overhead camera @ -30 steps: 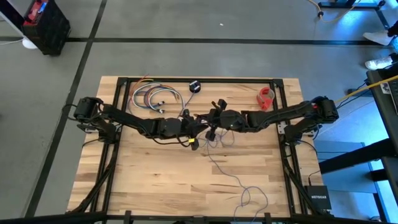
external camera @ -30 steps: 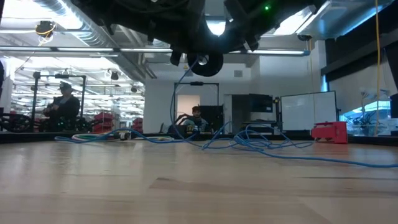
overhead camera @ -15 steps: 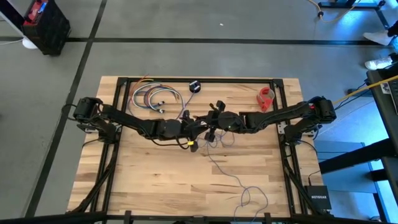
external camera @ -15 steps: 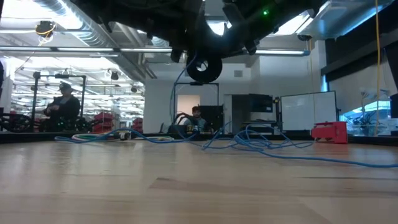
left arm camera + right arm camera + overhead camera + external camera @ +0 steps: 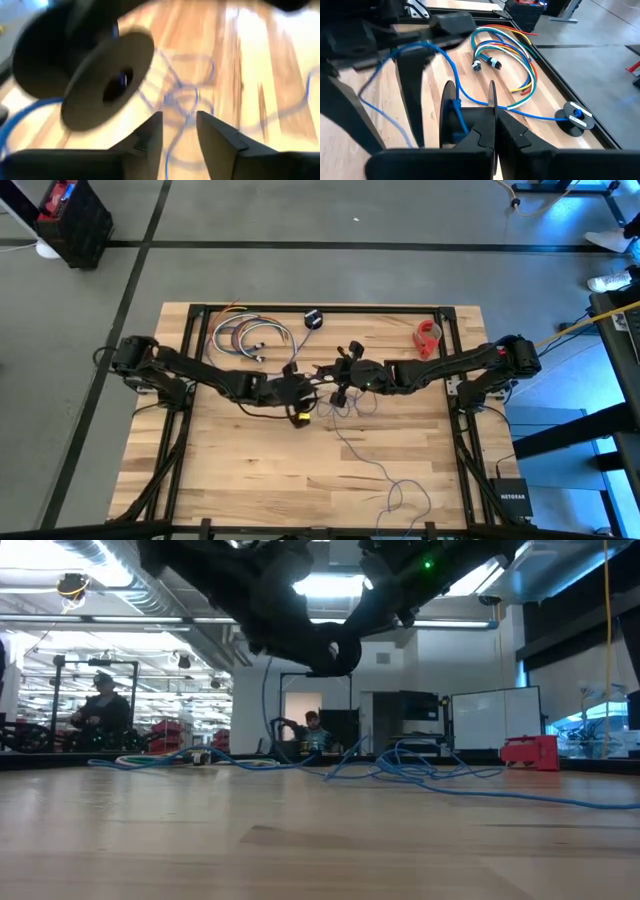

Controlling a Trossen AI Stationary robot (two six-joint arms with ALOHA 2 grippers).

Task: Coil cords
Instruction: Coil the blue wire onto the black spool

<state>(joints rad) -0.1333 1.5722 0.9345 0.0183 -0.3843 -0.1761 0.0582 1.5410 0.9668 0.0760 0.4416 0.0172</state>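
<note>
A black spool [image 5: 449, 107] with two flanges hangs above the table's middle [image 5: 335, 655]. My right gripper [image 5: 493, 117] is shut on it. A thin blue-grey cord [image 5: 455, 75] is wound on its hub. It runs to a small black puck [image 5: 574, 117] at the far edge. The rest trails over the table toward the near edge [image 5: 385, 475]. My left gripper [image 5: 177, 132] is open just left of the spool [image 5: 305, 398]. The cord shows through its gap, and I cannot tell whether they touch. My right gripper pinches the rim of one spool flange [image 5: 492, 95] between its two fingers. It comes in roughly level from the table's right. The spool is lifted clear of the table with its flanges upright. Cord hangs slack from its hub.
A bundle of multicoloured cables [image 5: 245, 337] lies at the far left of the table, and a red object [image 5: 428, 337] at the far right. Loose loops of cord [image 5: 408, 495] lie by the near edge. The black frame rails [image 5: 320, 308] border the tabletop.
My left gripper has drawn back from the spool toward the table's left and near edges. In the low view its arm now stands partly in front of the spool. My right gripper and the spool have hardly moved.
</note>
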